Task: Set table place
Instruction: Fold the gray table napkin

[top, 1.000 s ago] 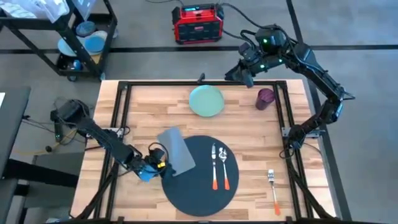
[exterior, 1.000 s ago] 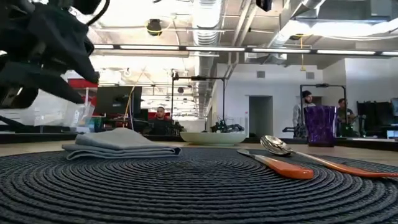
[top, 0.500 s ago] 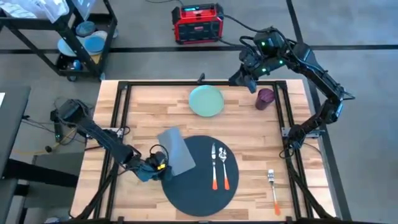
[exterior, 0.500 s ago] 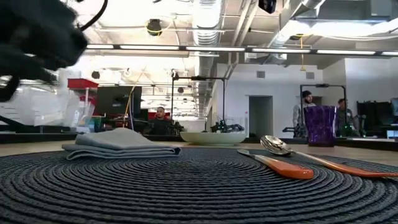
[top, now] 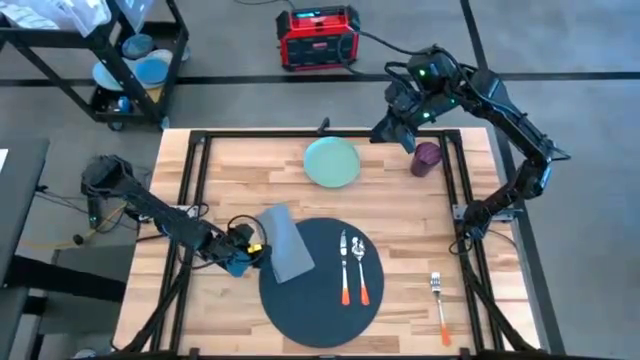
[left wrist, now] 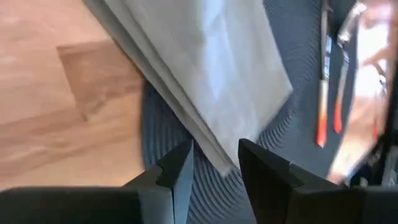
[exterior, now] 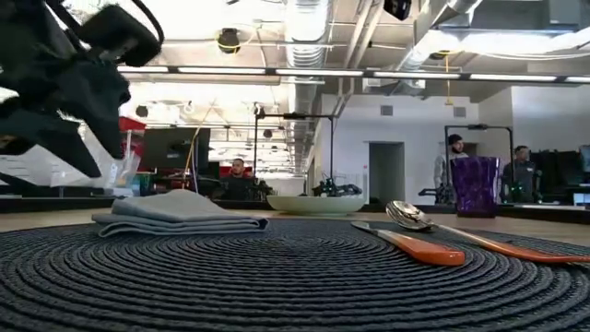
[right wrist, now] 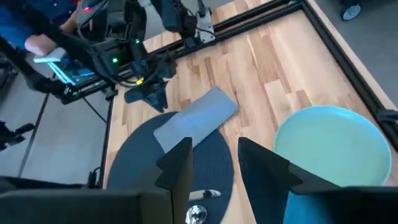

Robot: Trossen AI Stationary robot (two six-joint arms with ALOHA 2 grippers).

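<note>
the worktop [top: 400, 210] carries the round placemat [top: 322, 310] at its near centre. the pale green plate [top: 332, 162] lies at the far edge, well apart from the placemat. my right tool [top: 384, 128], fingers apart and empty, hovers between the plate and the purple cup. my left tool [top: 250, 255], fingers apart, sits beside the napkin [top: 284, 243].

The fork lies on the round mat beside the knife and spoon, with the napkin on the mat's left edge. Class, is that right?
Not quite. The fork lies off the mat, on the bare table to its right, as the high view shows. The knife and spoon do lie on the mat, and the napkin does overlap its left edge.
</note>
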